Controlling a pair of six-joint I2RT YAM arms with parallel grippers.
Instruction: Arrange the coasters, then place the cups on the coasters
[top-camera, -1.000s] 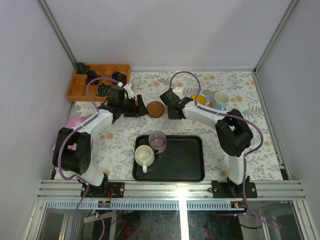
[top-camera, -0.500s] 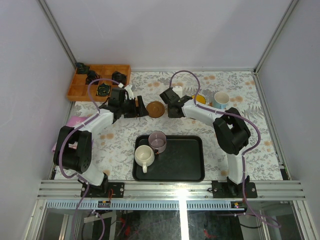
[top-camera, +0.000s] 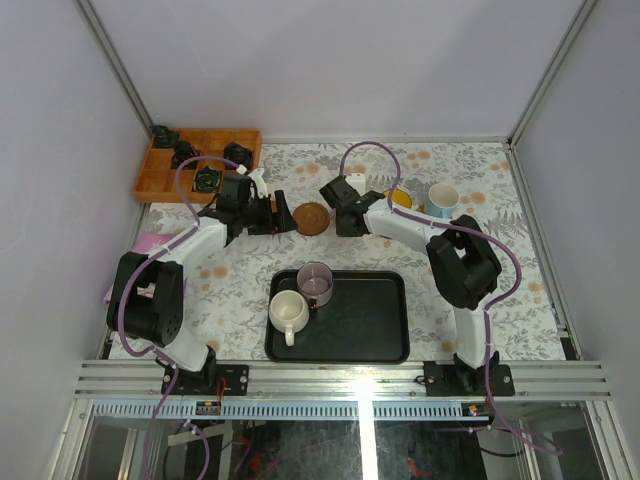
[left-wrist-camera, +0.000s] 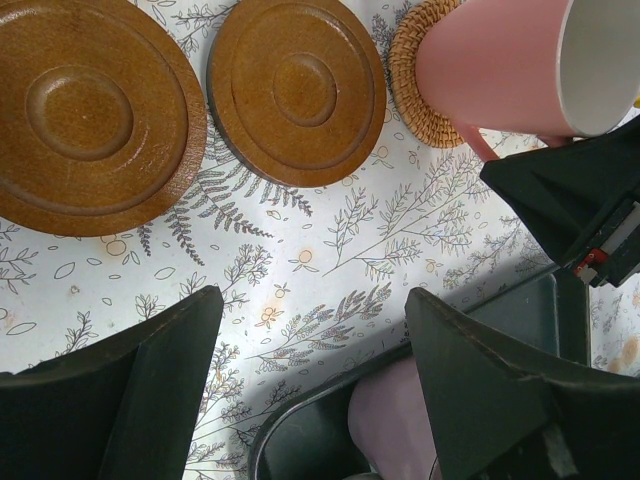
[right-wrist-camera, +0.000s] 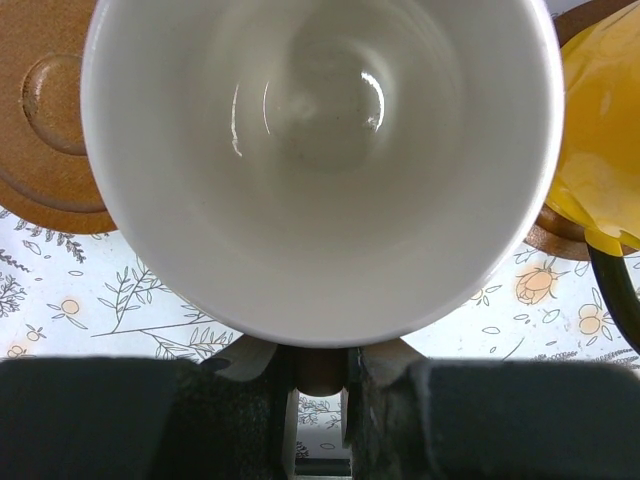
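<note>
My right gripper (right-wrist-camera: 320, 365) is shut on the handle of the pink cup (left-wrist-camera: 500, 65), whose pale inside (right-wrist-camera: 320, 150) fills the right wrist view. The cup's base is at a woven tan coaster (left-wrist-camera: 415, 75); I cannot tell whether it rests on it. Left of it lie two brown coasters (left-wrist-camera: 295, 90) (left-wrist-camera: 90, 110). My left gripper (left-wrist-camera: 312, 310) hovers open over bare tablecloth, nothing between its fingers. A yellow cup (top-camera: 398, 198) stands on a coaster (right-wrist-camera: 555, 240), with a light blue cup (top-camera: 443, 200) further right. Cream (top-camera: 290, 312) and mauve (top-camera: 316, 283) cups stand in the tray.
The black tray (top-camera: 370, 320) lies at the near middle; its corner (left-wrist-camera: 300, 440) shows under my left gripper. An orange wooden box (top-camera: 165, 180) with black parts sits at the back left. A pink object (top-camera: 150, 243) lies by the left wall.
The right arm's elbow shifted slightly left and back early in the second, then held still. The left arm has not moved.
</note>
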